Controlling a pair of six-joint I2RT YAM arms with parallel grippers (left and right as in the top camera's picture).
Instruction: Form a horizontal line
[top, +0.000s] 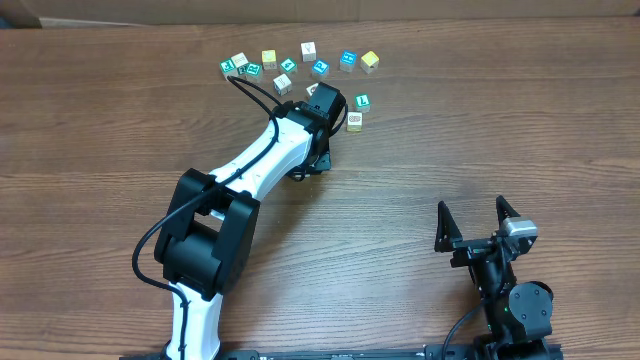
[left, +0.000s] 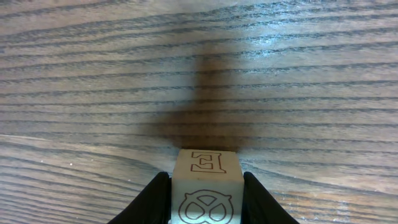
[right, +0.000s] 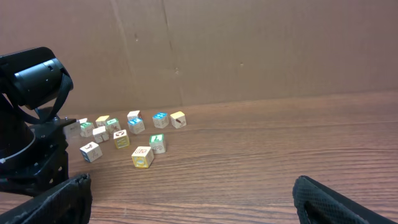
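Note:
Several small letter blocks lie in a loose arc at the far middle of the table, from a green-faced one (top: 227, 67) to a yellow one (top: 370, 61). Two more, a green one (top: 362, 101) and a tan one (top: 354, 120), lie nearer. My left gripper (top: 318, 95) is just nearer than them, shut on a white block (left: 207, 180) with an "E" on top and a pretzel-like mark on its near face. The block is close above the wood. My right gripper (top: 478, 215) is open and empty at the near right, far from the blocks (right: 142, 157).
The left arm (top: 250, 165) stretches diagonally from the near left to the blocks. A cardboard wall (right: 249, 50) stands behind the table's far edge. Bare wood table (top: 480, 120) lies right of the blocks and in front of the right gripper.

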